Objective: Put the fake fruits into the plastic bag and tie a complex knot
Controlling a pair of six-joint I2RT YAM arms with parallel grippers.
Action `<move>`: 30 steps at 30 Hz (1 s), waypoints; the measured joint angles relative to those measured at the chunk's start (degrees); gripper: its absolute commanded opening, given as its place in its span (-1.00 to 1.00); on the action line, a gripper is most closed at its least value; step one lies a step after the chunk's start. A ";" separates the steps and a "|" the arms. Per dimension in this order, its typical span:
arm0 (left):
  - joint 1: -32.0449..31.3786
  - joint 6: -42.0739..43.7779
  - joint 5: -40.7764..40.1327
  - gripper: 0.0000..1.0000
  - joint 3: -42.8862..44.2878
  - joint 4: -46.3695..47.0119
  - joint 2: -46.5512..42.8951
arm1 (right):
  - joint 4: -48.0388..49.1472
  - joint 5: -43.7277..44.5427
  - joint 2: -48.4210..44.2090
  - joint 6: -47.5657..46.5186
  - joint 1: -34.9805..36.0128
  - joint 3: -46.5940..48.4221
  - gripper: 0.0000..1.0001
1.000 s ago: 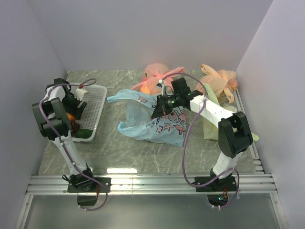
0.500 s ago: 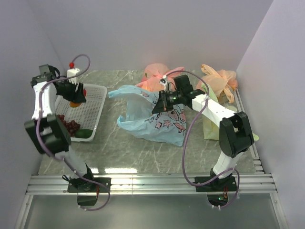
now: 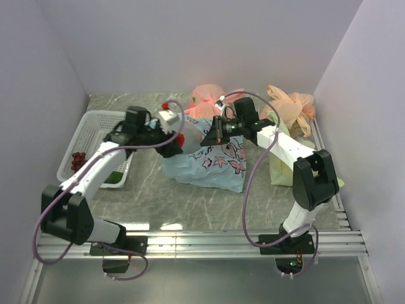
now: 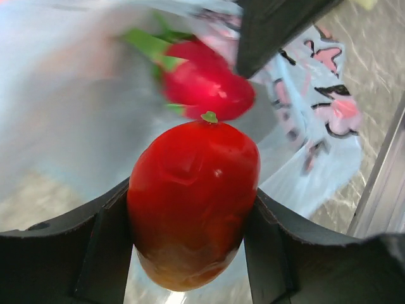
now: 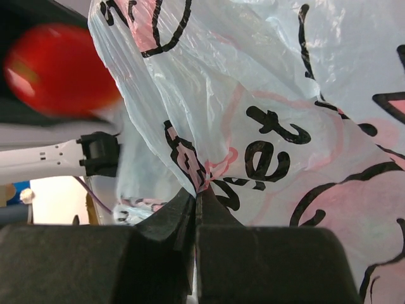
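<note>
Left gripper [image 4: 188, 235] clamps fruit [image 4: 193, 190], long axis pointing up-frame into bag [image 3: 218, 170] mouth just beyond; right gripper [image 5: 195, 197] pinches bag rim.

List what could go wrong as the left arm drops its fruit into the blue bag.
The right gripper holds the plastic bag open by only a thin pinch of film; a slip could collapse the mouth. The left gripper holds the red-orange fruit near the bag's rim, so an early release might send it onto the table.
</note>
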 measured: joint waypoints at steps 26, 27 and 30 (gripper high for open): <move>-14.34 -5.79 0.07 0.99 -5.70 3.43 13.20 | 5.18 -0.24 -5.66 2.05 -1.01 -11.17 -1.00; -13.84 -5.01 -0.61 0.99 -5.11 1.62 11.91 | 4.81 -0.28 -5.79 1.29 -1.01 -11.80 -1.00; -11.28 -4.17 -1.44 0.99 -1.57 -1.77 6.86 | 3.13 -0.17 -5.84 -1.73 -0.46 -12.61 -1.00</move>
